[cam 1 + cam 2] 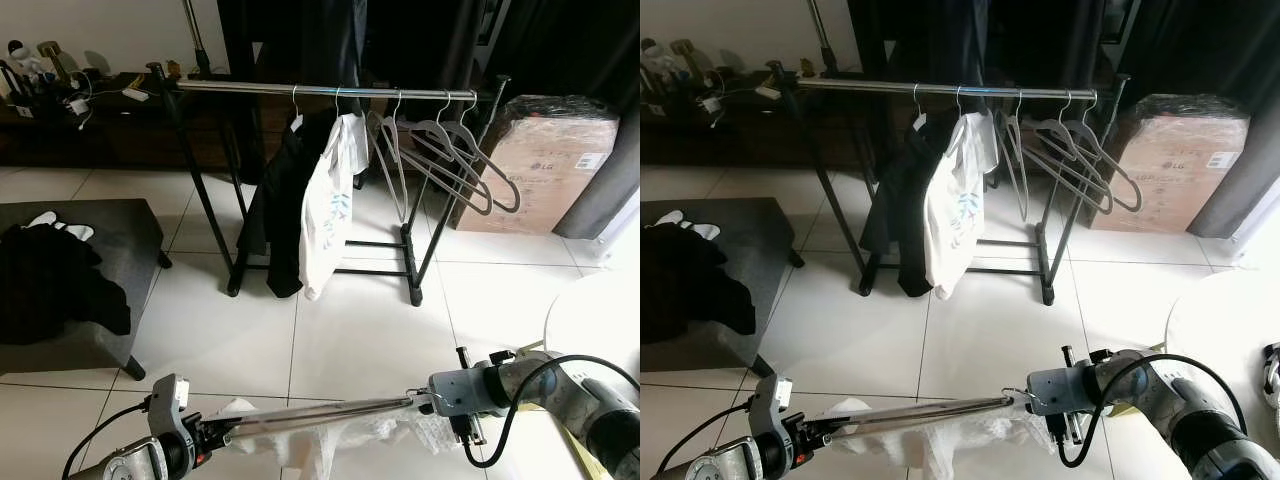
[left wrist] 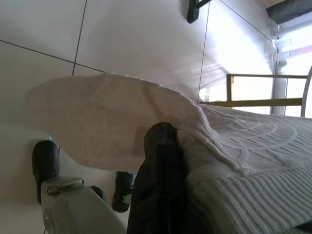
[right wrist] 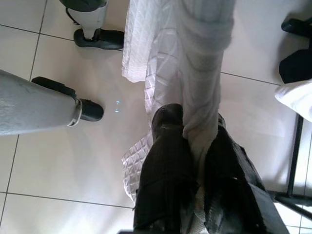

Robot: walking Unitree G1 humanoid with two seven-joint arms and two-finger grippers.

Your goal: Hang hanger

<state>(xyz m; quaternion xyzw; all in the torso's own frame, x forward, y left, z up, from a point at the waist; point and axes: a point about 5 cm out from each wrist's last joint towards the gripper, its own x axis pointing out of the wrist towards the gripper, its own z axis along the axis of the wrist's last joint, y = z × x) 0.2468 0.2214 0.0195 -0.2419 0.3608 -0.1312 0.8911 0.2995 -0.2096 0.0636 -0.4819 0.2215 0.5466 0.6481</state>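
Tiled floor point(image 1: 360, 330) — both pincers grip white garment point(image 1: 330, 440).

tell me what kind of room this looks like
Probably a living room or spare room in a home, used for drying or storing clothes. A freestanding garment rack with hangers stands on a white tiled floor, with a sealed cardboard box and a low dark cabinet nearby.
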